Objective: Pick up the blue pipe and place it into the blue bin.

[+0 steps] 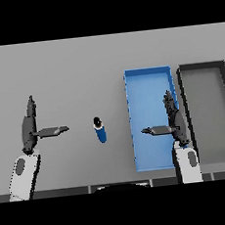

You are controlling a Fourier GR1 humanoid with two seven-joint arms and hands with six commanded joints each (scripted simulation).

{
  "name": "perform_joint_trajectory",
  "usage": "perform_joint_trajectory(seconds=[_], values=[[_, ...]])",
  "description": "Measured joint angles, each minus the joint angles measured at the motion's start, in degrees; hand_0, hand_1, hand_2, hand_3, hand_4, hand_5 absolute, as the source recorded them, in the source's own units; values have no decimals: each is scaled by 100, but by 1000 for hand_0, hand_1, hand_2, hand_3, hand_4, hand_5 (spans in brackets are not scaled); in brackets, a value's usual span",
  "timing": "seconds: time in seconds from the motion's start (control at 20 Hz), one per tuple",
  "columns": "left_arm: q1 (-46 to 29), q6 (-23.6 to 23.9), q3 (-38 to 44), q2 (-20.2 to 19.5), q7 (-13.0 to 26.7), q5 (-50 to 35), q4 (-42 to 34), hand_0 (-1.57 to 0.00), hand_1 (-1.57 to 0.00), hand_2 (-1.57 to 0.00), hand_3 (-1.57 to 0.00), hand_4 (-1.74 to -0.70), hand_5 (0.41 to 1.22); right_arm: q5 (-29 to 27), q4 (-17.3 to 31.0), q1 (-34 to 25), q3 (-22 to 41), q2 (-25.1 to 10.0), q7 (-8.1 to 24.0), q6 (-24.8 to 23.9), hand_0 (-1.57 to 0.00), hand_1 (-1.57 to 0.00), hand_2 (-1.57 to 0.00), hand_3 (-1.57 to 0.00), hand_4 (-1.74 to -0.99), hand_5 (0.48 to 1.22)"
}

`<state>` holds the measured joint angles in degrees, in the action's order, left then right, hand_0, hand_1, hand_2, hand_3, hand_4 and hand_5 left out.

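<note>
Here the blue pipe [100, 130] lies untouched on the table [70, 69], left of the blue bin [136, 131]. Both hands, left [30, 128] and right [174, 120], hang spread (holding nothing); the left should approach from above, pinching mid-length.

Before me lies a plain grey table [70, 69], its flat surface filling all I can see, evenly lit with only soft shadows. Along the table's near edge runs a darker strip [54, 193]. Beyond the table nothing shows.
</note>
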<state>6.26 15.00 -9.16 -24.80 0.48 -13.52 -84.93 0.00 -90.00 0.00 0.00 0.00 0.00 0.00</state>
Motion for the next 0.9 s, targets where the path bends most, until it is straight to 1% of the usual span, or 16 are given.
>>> perform_joint_trajectory(seconds=[0.3, 0.35, 0.4, 0.45, 0.5, 0.55, 0.65, 0.7, 0.75, 0.85, 0.9], values=[[2, 12, 11, -10, -49, 11, 4, 1, 1, 1, 1, -1006, 586, -43, 67, -34, -50, -29, -17, 20, 1, 1, 1, 1, -1222, 603], [-215, -573, -219, -319, -454, 94, -65, 1, 1, 1, 1, -1011, 588, 278, -85, 158, 121, -373, -418, 184, 1, 1, 1, 1, -1227, 603], [-351, -977, -306, -584, -659, 110, -75, 1, 1, 1, 1, -1011, 588, 406, -245, 284, 233, -540, -552, 304, 1, 1, 1, 1, -1230, 601], [-369, -1188, -340, -746, -748, 113, -104, 1, 1, 1, 1, -1010, 588, 505, -426, 411, 346, -603, -613, 364, 1, 1, 1, 1, -1228, 599], [-341, -1322, -357, -850, -742, 99, -112, 1, 1, 1, 1, -1010, 589, 594, -527, 463, 407, -663, -593, 381, 1, 1, 1, 1, -1232, 599], [-359, -1403, -354, -914, -783, 85, -113, 1, 1, 1, 1, -1007, 587, 603, -571, 467, 435, -709, -443, 427, 1, 1, 1, 1, -1231, 599], [-350, -1476, -393, -932, -789, 100, -102, 1, 1, 1, 1, -1009, 589, 692, -640, 503, 496, -691, -351, 384, 1, 1, 1, 1, -1226, 593], [-415, -1571, -437, -917, -889, 70, -140, 1, 1, 1, 1, -1015, 592, 686, -659, 496, 460, -737, -330, 378, 1, 1, 1, 1, -1225, 592], [-439, -1738, -413, -996, -967, -38, -169, 1, 1, 1, 1, -1023, 594, 688, -670, 418, 488, -714, -221, 377, 1, 1, 1, 1, -1218, 589], [-480, -1999, -545, -1050, -1045, -55, -268, 1, 1, 1, 1, -1020, 582, 695, -648, 491, 458, -779, -329, 401, 1, 1, 1, 1, -1215, 587], [-438, -2122, -649, -1071, -998, -30, -335, 1, 1, 1, 1, -1024, 573, 698, -687, 506, 466, -789, -346, 409, 1, 1, 1, 1, -1220, 589]])
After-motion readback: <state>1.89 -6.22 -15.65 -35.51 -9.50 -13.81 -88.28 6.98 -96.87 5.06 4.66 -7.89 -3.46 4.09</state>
